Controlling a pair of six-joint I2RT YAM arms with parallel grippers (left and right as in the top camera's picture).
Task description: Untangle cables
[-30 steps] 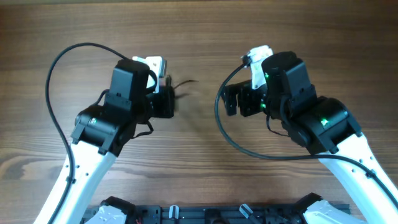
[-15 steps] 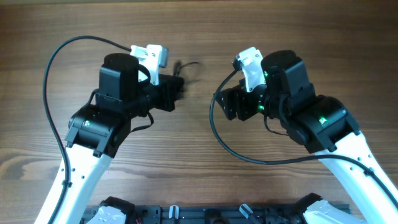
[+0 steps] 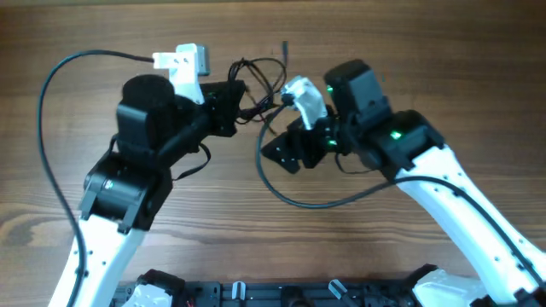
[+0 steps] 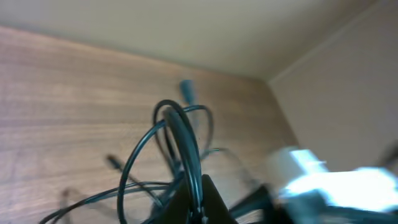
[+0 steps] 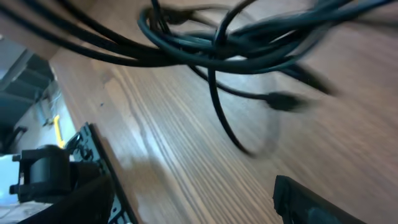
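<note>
The cables (image 3: 260,81) are a tangle of thin black wires with small plug ends, hanging from my left gripper (image 3: 240,102) above the wooden table. In the left wrist view the left gripper (image 4: 198,202) is shut on several strands, and loops (image 4: 177,134) with a bluish plug (image 4: 186,91) rise beyond it. My right gripper (image 3: 282,152) is just right of the tangle and below it. In the right wrist view its fingers (image 5: 199,199) stand wide apart and empty, with the cables (image 5: 217,43) and one plug (image 5: 283,99) hanging above them.
The wooden table (image 3: 444,51) fills the overhead view. Thick black arm cables (image 3: 290,198) loop at the left (image 3: 51,128) and under the right wrist. A black rail (image 3: 281,294) runs along the near edge. A wall meets the table's far edge (image 4: 186,37).
My left gripper has lifted the cables and carried them towards the far side. My right arm has swung left and now sits close beside the tangle.
</note>
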